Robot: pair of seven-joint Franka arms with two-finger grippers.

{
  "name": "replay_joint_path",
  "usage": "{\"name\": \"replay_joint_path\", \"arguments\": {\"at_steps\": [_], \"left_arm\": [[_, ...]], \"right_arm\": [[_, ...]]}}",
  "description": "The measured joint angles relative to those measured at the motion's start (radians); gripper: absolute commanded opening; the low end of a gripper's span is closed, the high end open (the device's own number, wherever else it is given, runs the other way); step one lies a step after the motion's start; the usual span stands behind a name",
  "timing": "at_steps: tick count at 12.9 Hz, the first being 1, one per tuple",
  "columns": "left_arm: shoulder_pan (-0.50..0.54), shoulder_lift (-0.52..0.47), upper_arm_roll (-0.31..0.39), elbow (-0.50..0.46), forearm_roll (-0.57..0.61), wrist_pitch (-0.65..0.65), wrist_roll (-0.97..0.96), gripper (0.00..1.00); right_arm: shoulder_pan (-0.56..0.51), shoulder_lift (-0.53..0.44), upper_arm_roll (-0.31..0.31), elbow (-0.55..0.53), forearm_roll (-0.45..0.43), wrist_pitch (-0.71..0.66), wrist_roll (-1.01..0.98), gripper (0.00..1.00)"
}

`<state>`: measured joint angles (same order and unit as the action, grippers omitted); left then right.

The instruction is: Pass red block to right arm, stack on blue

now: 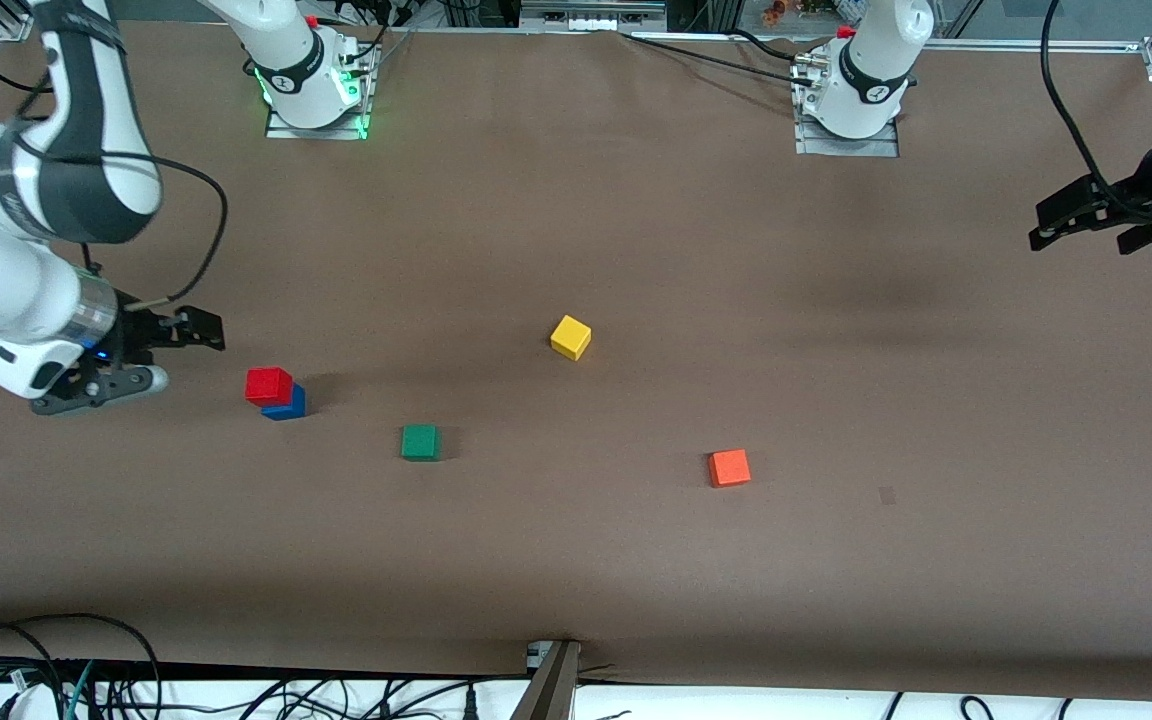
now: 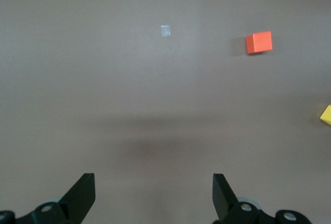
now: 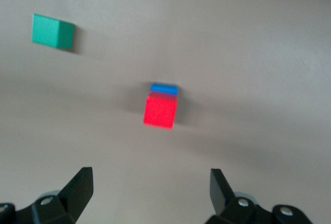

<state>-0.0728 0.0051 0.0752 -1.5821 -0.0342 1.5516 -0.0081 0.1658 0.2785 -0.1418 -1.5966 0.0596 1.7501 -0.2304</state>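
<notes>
The red block [image 1: 268, 384] sits on top of the blue cube [image 1: 286, 404], set slightly askew so that a strip of blue shows past one edge; the pair stands on the brown table [image 1: 636, 230] toward the right arm's end; in the right wrist view the red block [image 3: 161, 110] covers most of the blue cube [image 3: 164, 88], which shows only as a thin band

The right gripper [image 1: 161, 355] hangs just beside the stack, off toward the table's edge at the right arm's end, clear of both cubes; its fingers [image 3: 80, 185] are spread wide with nothing between them, the stack lying ahead of the gap

The left gripper [image 1: 1086, 215] waits over the left arm's end of the table, well apart from every cube; its fingers [image 2: 83, 193] stand wide apart over bare brown surface, holding nothing

A green cube [image 1: 420, 442] lies near the stack, somewhat nearer to the front camera; a yellow cube [image 1: 571, 337] rests around the table's middle; an orange cube [image 1: 729, 467] lies toward the left arm's end, about level with the green one; a small pale mark [image 2: 165, 30] shows on the table near the orange cube, perhaps a scrap of tape, though it is too small to tell
</notes>
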Motion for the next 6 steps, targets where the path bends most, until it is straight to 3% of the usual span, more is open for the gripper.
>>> {"name": "replay_joint_path", "arguments": {"at_steps": [3, 6], "left_arm": [[-0.009, 0.005, -0.016, -0.01, -0.019, 0.03, -0.03, 1.0], [-0.01, 0.02, -0.017, -0.016, -0.023, 0.034, -0.03, 1.0]], "right_arm": [[0.0, -0.001, -0.007, 0.13, -0.028, -0.204, 0.019, 1.0], [-0.001, -0.024, -0.006, 0.21, -0.083, -0.305, 0.1, 1.0]]}}
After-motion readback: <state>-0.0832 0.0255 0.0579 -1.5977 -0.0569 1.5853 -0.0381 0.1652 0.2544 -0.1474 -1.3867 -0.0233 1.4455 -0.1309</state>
